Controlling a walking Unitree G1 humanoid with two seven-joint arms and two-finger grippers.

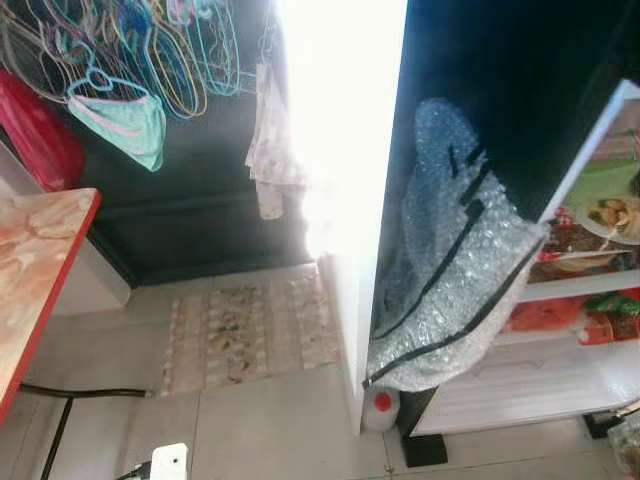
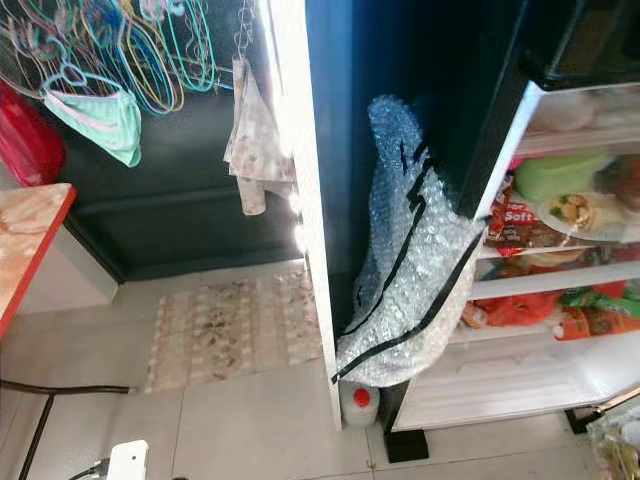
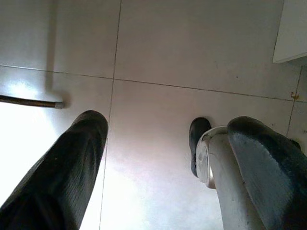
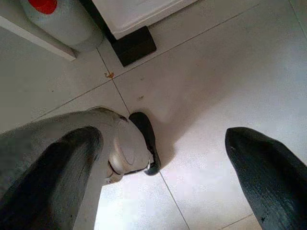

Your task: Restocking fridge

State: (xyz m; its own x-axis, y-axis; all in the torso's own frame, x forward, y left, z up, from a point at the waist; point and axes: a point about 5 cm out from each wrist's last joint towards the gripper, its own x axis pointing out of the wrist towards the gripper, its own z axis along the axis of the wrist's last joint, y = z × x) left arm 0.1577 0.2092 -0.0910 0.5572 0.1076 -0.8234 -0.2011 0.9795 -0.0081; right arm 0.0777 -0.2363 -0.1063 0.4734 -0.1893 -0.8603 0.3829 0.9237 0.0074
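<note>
The open fridge [image 2: 500,385] stands at the right, white shelves behind a dark door edge. On its shelves sit a green tub [image 2: 560,172], a plate of food [image 2: 580,212], a red packet [image 2: 520,228] and orange-red bags [image 2: 520,308]. My left gripper [image 3: 163,177] hangs low over the floor tiles, open, nothing between its fingers [image 3: 62,177]. My right gripper [image 4: 160,182] also hangs open above the tiles near the fridge's black foot [image 4: 136,45], holding nothing.
A bubble-wrap bag [image 2: 415,270] hangs beside the fridge, over a red-capped bottle [image 2: 360,402]. A white wall edge [image 2: 310,250] stands left of it. A patterned rug [image 2: 235,325] lies ahead, a red-edged table [image 1: 30,270] at left, and a black cable [image 1: 80,392] on the floor.
</note>
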